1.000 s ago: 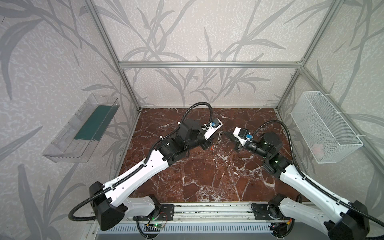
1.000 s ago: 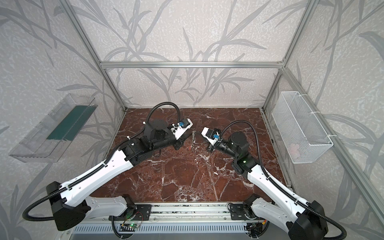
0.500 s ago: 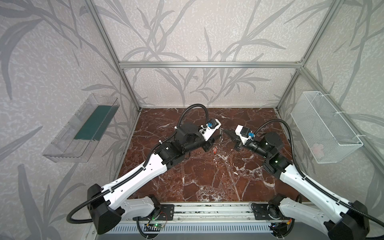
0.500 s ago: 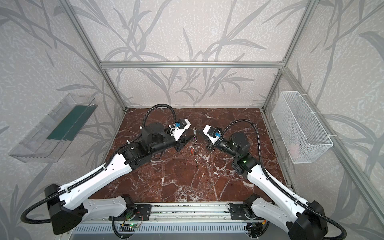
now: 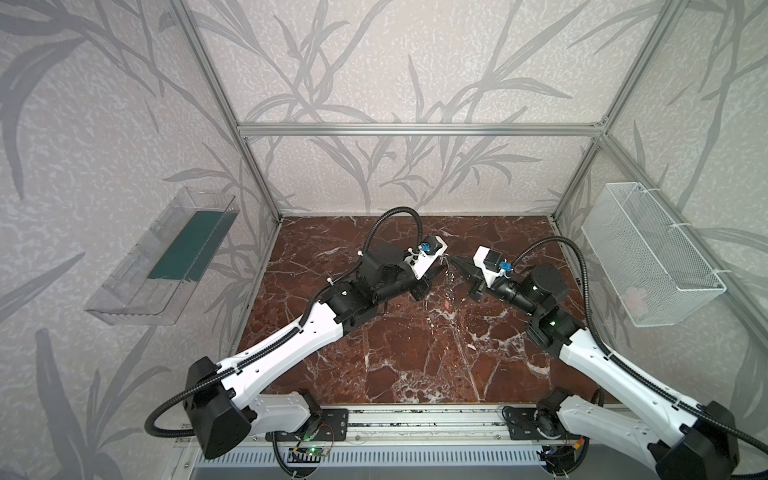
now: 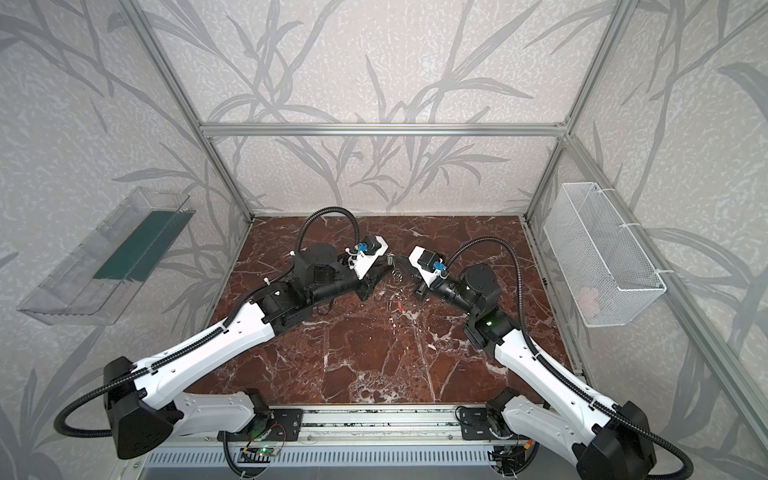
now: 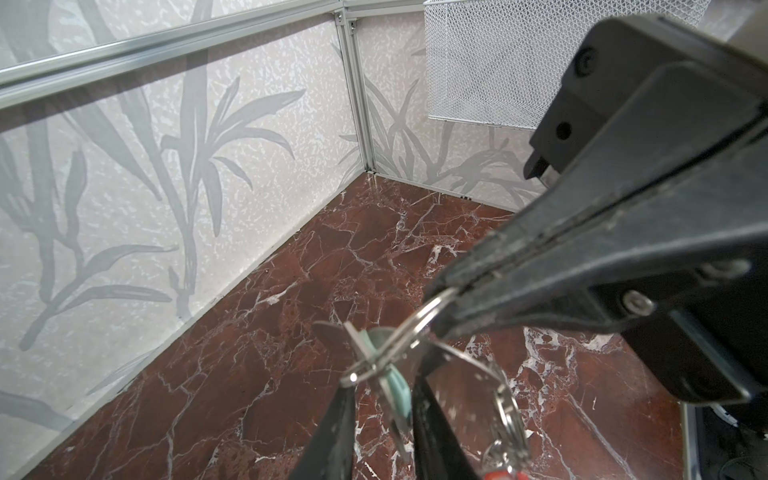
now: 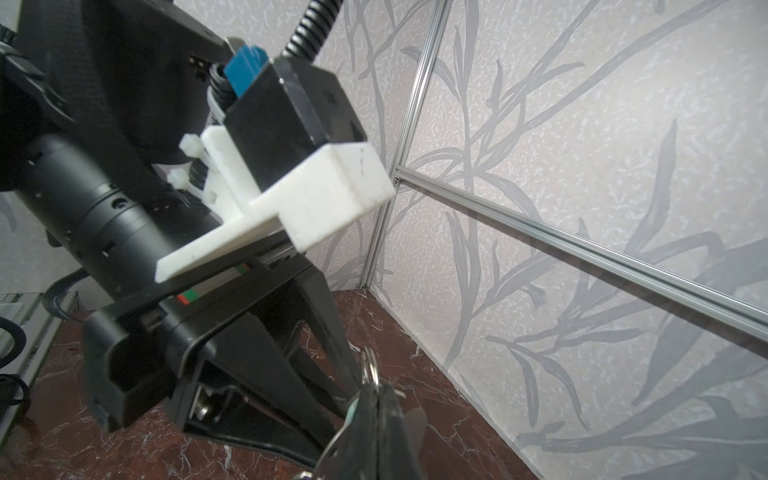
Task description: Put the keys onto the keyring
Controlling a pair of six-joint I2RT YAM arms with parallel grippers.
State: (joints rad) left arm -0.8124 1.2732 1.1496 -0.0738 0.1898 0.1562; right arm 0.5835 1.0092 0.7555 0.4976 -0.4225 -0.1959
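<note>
**Keyring (image 7: 405,332) held in the air by the right gripper (image 7: 440,299)**

Nearest, the front rail (image 5: 415,419) edges the marble table (image 5: 395,365). Over the table's far half the two grippers meet tip to tip. The left gripper (image 7: 384,384) stands narrow, its fingers (image 7: 332,424) either side of the pale-tagged key (image 7: 392,370), which touches one end of the keyring. Whether they clamp the key cannot be told. The right gripper is closed tight on the wire ring's opposite end, holding it clear of the table. Under them a string of small rings (image 7: 509,415) leads down to the red-tagged key (image 5: 446,305).
</note>
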